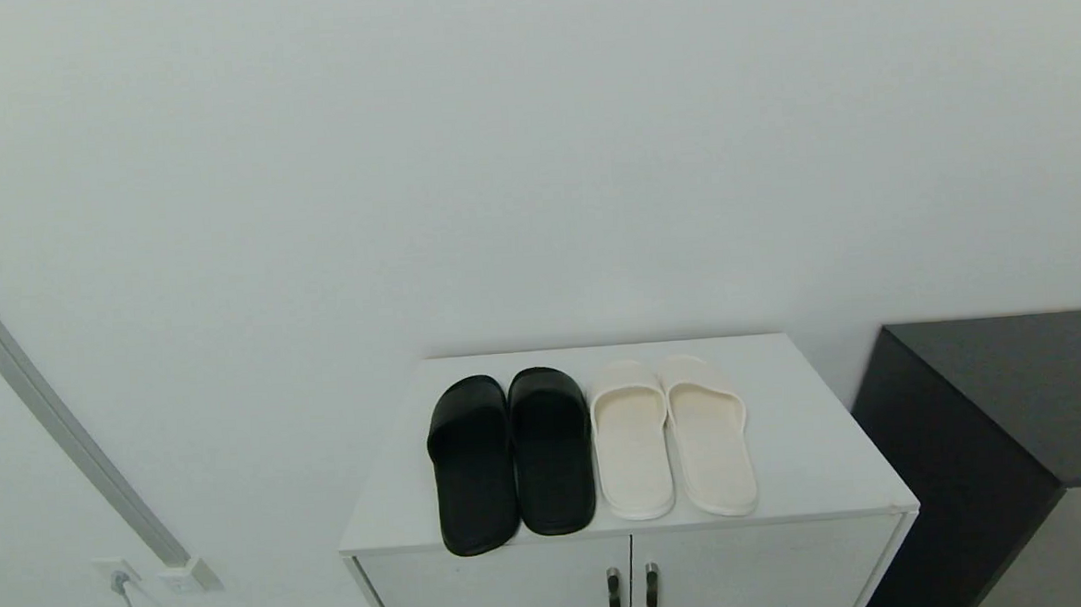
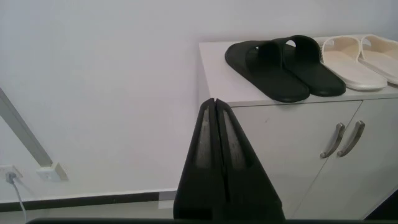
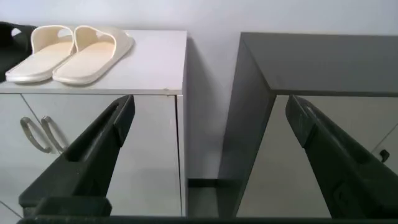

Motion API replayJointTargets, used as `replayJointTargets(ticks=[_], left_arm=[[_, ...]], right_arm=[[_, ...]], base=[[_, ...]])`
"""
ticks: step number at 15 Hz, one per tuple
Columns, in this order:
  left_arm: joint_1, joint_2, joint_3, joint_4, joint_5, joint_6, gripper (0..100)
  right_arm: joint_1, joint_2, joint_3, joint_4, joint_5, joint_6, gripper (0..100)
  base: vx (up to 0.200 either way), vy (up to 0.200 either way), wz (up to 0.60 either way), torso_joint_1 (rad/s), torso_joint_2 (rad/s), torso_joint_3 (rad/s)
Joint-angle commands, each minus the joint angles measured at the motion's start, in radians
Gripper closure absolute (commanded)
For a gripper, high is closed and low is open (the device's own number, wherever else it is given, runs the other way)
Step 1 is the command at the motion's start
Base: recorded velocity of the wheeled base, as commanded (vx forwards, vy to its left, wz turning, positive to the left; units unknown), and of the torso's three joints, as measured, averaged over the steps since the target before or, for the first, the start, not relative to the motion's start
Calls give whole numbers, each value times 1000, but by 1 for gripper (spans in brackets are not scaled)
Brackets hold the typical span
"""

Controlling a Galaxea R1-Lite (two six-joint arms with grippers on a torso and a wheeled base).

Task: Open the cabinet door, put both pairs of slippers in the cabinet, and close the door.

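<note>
L gripper point(image 2: 214, 107): fingers pressed together, near the left corner of the cabinet point(image 1: 827, 473). Black slippers point(image 1: 511, 453) and white slippers point(image 1: 672, 435) sit side by side on top, black heels just over the front edge. Doors shut, handles point(image 1: 631, 592) close together. R gripper point(image 3: 209, 106): fingers wide apart, by the right side. Risk: a jolt when pulling a door could tip the black pair off, or the gripper could hook both handles.

Cabinet doors point(image 1: 749, 575) (lower part) beyond edge

Fingers point(image 2: 204, 146) together, black slippers point(image 2: 286, 65) atop white cabinet point(image 2: 280, 140)
</note>
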Motion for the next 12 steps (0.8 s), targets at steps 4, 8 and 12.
replayJointTargets(ticks=[4, 8, 12], left_arm=[[0, 1, 0, 0, -1, 0, 100], [0, 1, 0, 0, 1, 0, 100], [0, 1, 0, 0, 1, 0, 100]], right_arm=[[31, 227, -237, 92, 76, 86, 0], [46, 566, -226, -36, 219, 57, 0], [227, 938, -300, -263, 153, 69, 0]], base=[[0, 0, 0, 0, 0, 0], [0, 0, 0, 0, 0, 0], [0, 0, 0, 0, 0, 0]])
